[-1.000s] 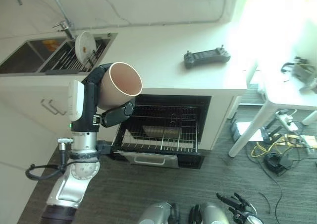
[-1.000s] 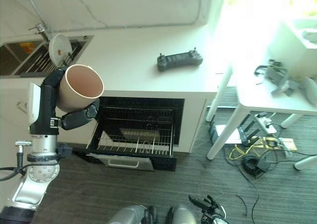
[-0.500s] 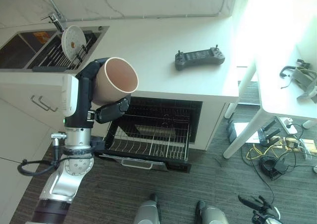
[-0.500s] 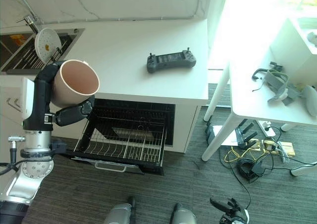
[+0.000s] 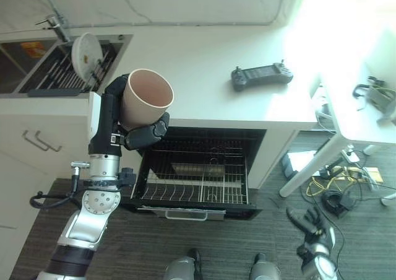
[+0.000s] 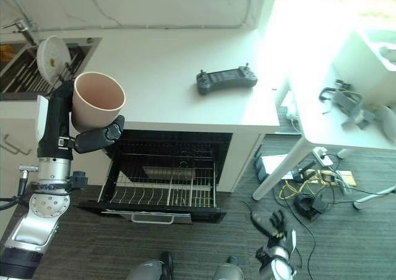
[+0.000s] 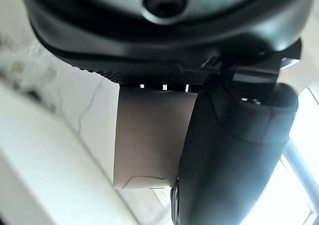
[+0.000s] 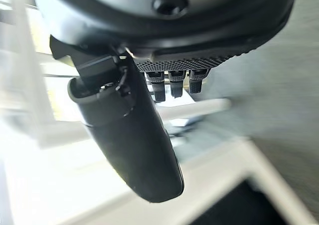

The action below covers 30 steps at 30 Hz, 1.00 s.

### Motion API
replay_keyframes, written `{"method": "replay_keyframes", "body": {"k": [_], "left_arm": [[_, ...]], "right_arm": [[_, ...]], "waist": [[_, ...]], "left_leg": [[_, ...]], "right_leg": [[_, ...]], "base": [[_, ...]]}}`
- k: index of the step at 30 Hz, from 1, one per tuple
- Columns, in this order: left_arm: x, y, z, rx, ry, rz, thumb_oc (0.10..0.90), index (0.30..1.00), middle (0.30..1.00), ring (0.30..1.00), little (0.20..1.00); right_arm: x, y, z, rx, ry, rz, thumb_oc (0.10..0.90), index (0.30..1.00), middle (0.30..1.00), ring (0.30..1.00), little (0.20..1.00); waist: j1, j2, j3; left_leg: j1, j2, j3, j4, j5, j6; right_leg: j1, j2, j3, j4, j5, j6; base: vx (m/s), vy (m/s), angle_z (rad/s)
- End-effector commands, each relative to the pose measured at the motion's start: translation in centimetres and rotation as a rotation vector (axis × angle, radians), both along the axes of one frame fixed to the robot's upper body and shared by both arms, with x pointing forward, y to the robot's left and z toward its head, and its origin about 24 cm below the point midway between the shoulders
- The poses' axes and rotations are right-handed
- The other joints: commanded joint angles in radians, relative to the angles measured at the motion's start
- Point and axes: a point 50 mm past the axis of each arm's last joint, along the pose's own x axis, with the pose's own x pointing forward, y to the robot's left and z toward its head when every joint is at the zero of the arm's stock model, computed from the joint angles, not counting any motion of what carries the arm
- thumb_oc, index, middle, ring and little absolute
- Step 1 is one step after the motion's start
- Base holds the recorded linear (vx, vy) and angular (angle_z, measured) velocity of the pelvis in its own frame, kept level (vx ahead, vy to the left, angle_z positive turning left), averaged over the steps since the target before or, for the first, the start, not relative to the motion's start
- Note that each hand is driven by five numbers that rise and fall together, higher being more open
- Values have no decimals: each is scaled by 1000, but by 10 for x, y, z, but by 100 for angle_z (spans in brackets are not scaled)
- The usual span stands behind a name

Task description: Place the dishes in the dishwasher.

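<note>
Carrying step: the left hand (image 5: 139,134) grips a pink cup (image 5: 145,100), mouth upward, above the open dishwasher's pulled-out rack (image 5: 195,187) at its sink-side corner. Next, presumably, passing it to the right hand. The right hand (image 6: 276,230) is swinging upward fast, empty, beyond the rack's opposite side.

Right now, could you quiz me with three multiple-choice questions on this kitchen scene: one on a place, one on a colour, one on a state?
1. Where is the controller?
A. on the counter
B. on the floor
C. in the sink

2. What colour is the cup?
A. blue
B. pinkish beige
C. black

3. How is the dishwasher?
A. shut
B. open, rack out
C. missing its rack

Answers: 1 A, it lies on the white top. 2 B, as seen in the left hand. 3 B, its wire rack sticks out over the floor.
</note>
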Motion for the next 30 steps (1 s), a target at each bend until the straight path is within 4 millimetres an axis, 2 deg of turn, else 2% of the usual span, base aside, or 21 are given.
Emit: {"method": "replay_keyframes", "body": {"k": [1, 2, 3, 4, 5, 6, 7, 9, 14, 17, 20, 22, 28, 30], "left_arm": [[-9, -9, 42, -176, -262, -168, 400, 300, 300, 300, 300], [-9, -13, 34, -216, -237, -187, 400, 300, 300, 300, 300], [-9, -13, 33, -224, -233, -191, 400, 300, 300, 300, 300], [-8, -17, 25, -263, -214, -199, 400, 300, 300, 300, 300], [-5, -21, 19, -293, -204, -184, 400, 300, 300, 300, 300], [-5, -21, 16, -302, -205, -174, 400, 300, 300, 300, 300], [-4, -23, 13, -323, -204, -149, 400, 300, 300, 300, 300], [-2, -25, 8, -338, -202, -111, 400, 300, 300, 300, 300], [1, -31, 5, -342, -187, -100, 400, 300, 300, 300, 300], [3, -34, 3, -341, -177, -98, 400, 300, 300, 300, 300], [4, -42, 0, -332, -169, -118, 400, 300, 300, 300, 300], [4, -56, -1, -323, -176, -136, 400, 300, 300, 300, 300], [8, -70, -1, -285, -216, -73, 400, 300, 300, 300, 300], [7, -80, -3, -247, -254, -63, 400, 300, 300, 300, 300]], "right_arm": [[5, -27, 52, -266, -226, -72, 800, 900, 900, 900, 900], [11, -23, 71, -327, -290, -75, 800, 900, 900, 900, 900], [12, -22, 74, -340, -301, -77, 800, 900, 900, 900, 900], [15, -18, 90, -401, -365, -93, 800, 900, 900, 900, 900], [17, -11, 113, -539, -454, -94, 800, 900, 900, 900, 900], [18, -6, 124, -638, -495, -77, 800, 900, 900, 900, 900], [21, 3, 147, -742, -585, -25, 800, 900, 900, 900, 900], [23, 9, 166, -744, -694, 52, 800, 900, 900, 900, 900], [24, 21, 187, -759, -823, 165, 800, 900, 900, 900, 900], [25, 33, 199, -772, -896, 271, 800, 900, 900, 900, 900], [28, 51, 210, -703, -998, 423, 800, 900, 900, 900, 900], [36, 73, 218, -581, -1062, 584, 800, 900, 900, 900, 900], [49, 100, 217, -316, -1083, 799, 800, 900, 900, 900, 900], [55, 118, 219, -235, -1099, 851, 800, 900, 900, 900, 900]], "waist": [[-16, 28, -39], [-25, 27, -41], [-27, 27, -42], [-38, 26, -43], [-54, 25, -44], [-60, 25, -45], [-73, 25, -45], [-86, 23, -46], [-97, 16, -51], [-100, 11, -52], [-95, 9, -52], [-79, 11, -58], [-46, 6, -75], [-14, 1, -82]], "left_leg": [[91, 23, -11, -25, -177, 22], [97, 25, -6, -25, -179, 24], [99, 26, -4, -25, -179, 24], [105, 28, 0, -25, -181, 26], [115, 31, 8, -25, -182, 25], [120, 32, 11, -25, -184, 25], [129, 32, 16, -25, -187, 25], [141, 36, 27, -25, -189, 23], [157, 37, 37, -25, -192, 21], [165, 36, 42, -25, -195, 21], [173, 36, 41, -25, -195, 21], [176, 36, 32, -25, -192, 17], [165, 36, 9, -25, -184, 11], [156, 36, -10, -25, -180, 8]], "right_leg": [[18, 11, -33, 39, -122, 7], [17, 16, -24, 39, -124, 4], [16, 17, -22, 39, -124, 4], [15, 21, -14, 39, -125, 1], [14, 27, -2, 39, -126, -1], [15, 31, 4, 39, -127, -2], [15, 40, 22, 39, -130, -5], [17, 50, 43, 39, -134, -10], [22, 59, 64, 39, -137, -13], [24, 62, 75, 39, -138, -13], [29, 63, 79, 39, -139, -16], [41, 61, 64, 39, -146, -22], [48, 59, 37, 39, -152, -30], [53, 55, 15, 39, -156, -33]], "base": [[39, -22, -11], [20, -6, -30], [16, -2, -38], [24, 13, -39], [36, 21, -29], [52, 41, -38], [46, 37, -47], [52, 37, -48], [42, 5, -23], [44, -3, -10], [42, 1, -7], [35, -3, -4], [-7, -30, 5], [-24, -98, 30]]}}
